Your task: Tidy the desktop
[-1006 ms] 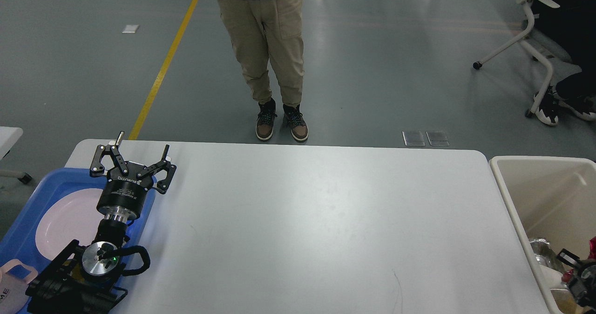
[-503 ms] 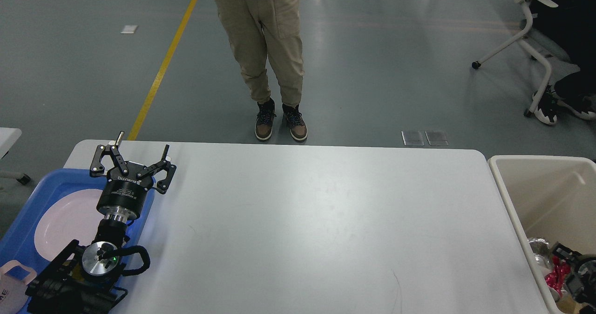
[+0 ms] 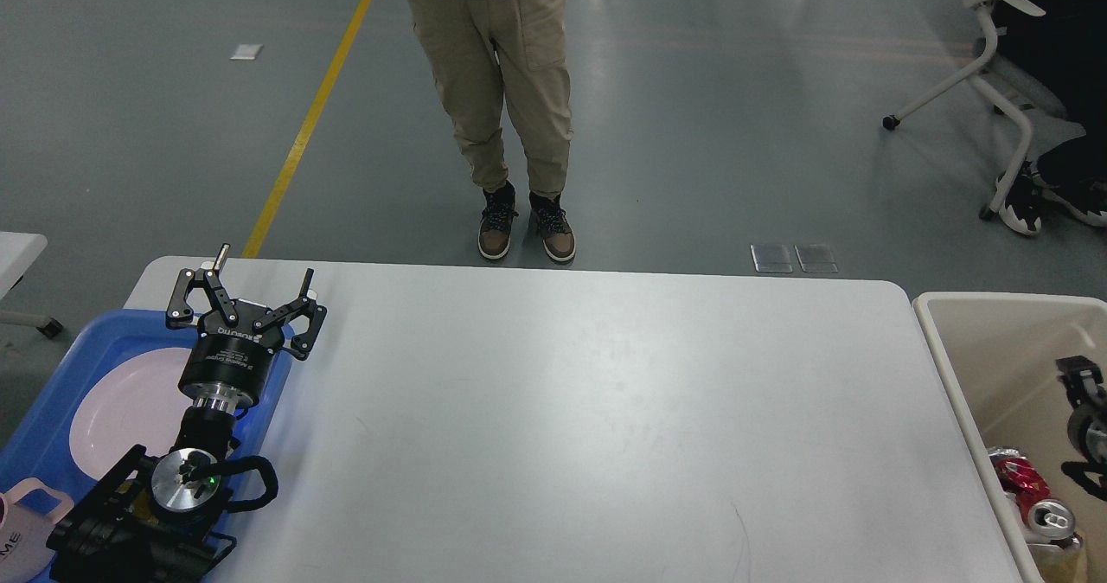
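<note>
The desktop point(image 3: 571, 410) is a large white tabletop with rounded corners, and nothing lies on its bare surface. My left gripper point(image 3: 265, 266) is open and empty, held over the table's left end beside the blue tray point(image 3: 52, 393). My right gripper point(image 3: 1079, 384) shows only partly at the right edge, above the beige bin point(image 3: 951, 375); its fingers cannot be told apart. A crushed red can point(image 3: 1020, 477) lies in the bin below it, apart from it.
The blue tray holds a pale pink plate point(image 3: 112, 410), and a pink mug point(image 3: 26, 531) is at its near end. A second can point(image 3: 1051, 519) lies in the bin. A person point(image 3: 497, 90) stands close behind the table's far edge. A chair point(image 3: 995, 73) stands at the far right.
My right gripper has risen and moved farther back over the bin. The red can that was at its fingers now lies loose in the bin. The left arm has not moved.
</note>
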Robot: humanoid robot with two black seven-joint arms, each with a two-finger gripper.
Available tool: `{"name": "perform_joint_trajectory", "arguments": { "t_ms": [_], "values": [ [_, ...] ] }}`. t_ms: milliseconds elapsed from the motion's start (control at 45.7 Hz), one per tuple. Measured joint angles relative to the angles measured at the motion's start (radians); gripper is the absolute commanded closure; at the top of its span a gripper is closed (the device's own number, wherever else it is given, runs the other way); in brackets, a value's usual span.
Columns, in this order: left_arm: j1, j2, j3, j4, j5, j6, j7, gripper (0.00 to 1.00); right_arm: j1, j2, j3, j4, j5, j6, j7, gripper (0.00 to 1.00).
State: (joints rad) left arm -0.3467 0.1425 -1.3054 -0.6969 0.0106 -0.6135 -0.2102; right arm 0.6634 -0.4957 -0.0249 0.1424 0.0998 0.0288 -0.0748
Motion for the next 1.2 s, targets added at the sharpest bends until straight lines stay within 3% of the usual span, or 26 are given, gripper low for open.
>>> {"name": "perform_joint_trajectory", "arguments": {
  "t_ms": [219, 306, 394, 591, 787, 940, 1050, 1203],
  "values": [
    [0.0, -0.001, 0.0, 0.0, 0.0, 0.0, 0.0, 0.04, -0.063, -0.143, 0.7, 0.318, -0.003, 0.01, 0.001, 0.0],
    [0.0, -0.001, 0.0, 0.0, 0.0, 0.0, 0.0, 0.04, -0.122, -0.147, 0.871, 0.425, -0.011, 0.015, 0.005, 0.0],
    [0.0, -0.001, 0.0, 0.0, 0.0, 0.0, 0.0, 0.04, -0.199, -0.131, 1.0, 0.544, -0.019, 0.018, 0.039, 0.0],
    [0.0, -0.001, 0.0, 0.0, 0.0, 0.0, 0.0, 0.04, -0.339, -0.038, 1.21, 0.74, -0.16, 0.066, 0.184, 0.0],
    [0.001, -0.001, 0.0, -0.001, 0.0, -0.001, 0.0, 0.04, -0.489, 0.21, 1.541, 0.888, -0.493, 0.143, 0.214, 0.0],
    [0.001, -0.001, 0.0, -0.001, 0.0, -0.002, 0.0, 0.04, -0.514, 0.316, 1.617, 0.904, -0.605, 0.17, 0.256, 0.0],
    [0.001, -0.001, 0.0, -0.001, 0.0, -0.002, 0.0, 0.04, -0.516, 0.324, 1.608, 0.904, -0.611, 0.168, 0.292, 0.0],
    [0.0, -0.001, 0.0, 0.0, 0.0, -0.001, 0.0, 0.04, -0.52, 0.315, 1.595, 0.898, -0.612, 0.158, 0.301, 0.0]
  ]
}}
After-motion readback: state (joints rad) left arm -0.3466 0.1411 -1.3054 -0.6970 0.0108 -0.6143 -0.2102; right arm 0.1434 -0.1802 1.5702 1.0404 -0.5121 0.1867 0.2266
